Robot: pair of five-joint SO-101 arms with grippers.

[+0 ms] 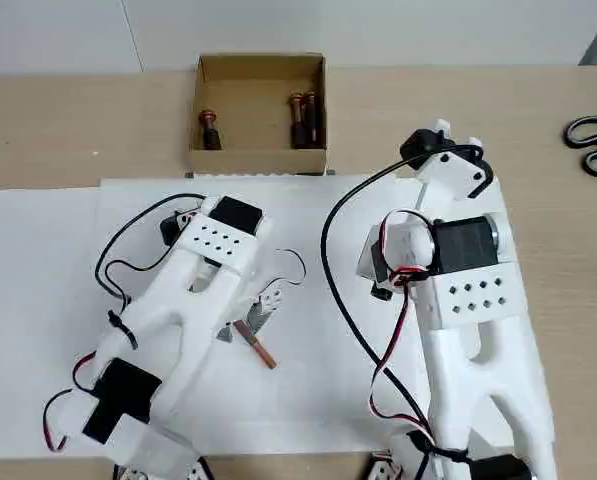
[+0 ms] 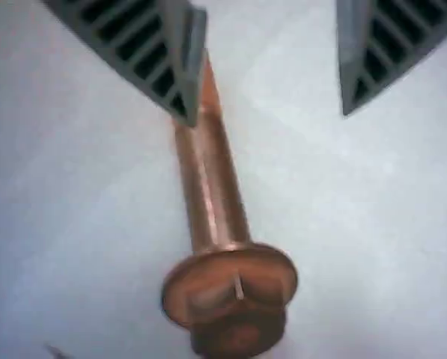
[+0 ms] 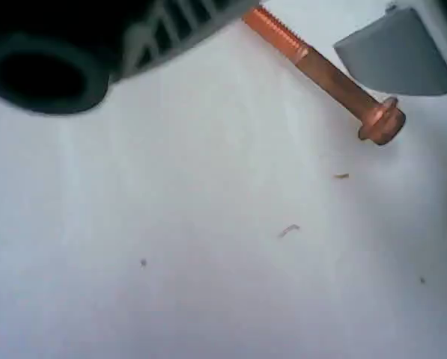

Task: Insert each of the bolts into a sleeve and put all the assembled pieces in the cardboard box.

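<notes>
A copper bolt [image 1: 257,345] lies flat on the white paper [image 1: 308,400]. My left gripper [image 1: 250,318] hangs open right over it. In the left wrist view the bolt [image 2: 212,194] points its flanged head at the camera, and one finger [image 2: 159,56] of the left gripper [image 2: 268,82] rests over its shaft, the other well off to the side. My right gripper [image 1: 378,275] is to the right, shut on a black sleeve [image 1: 381,293]. The right wrist view has the sleeve [image 3: 36,75] in that gripper [image 3: 126,52], with the bolt [image 3: 320,75] farther off.
The cardboard box [image 1: 258,158] stands at the back centre, with one assembled piece [image 1: 210,130] at its left side and two [image 1: 305,118] at its right. Scissors [image 1: 593,143] lie at the table's far right edge. Black cables trail between the arms.
</notes>
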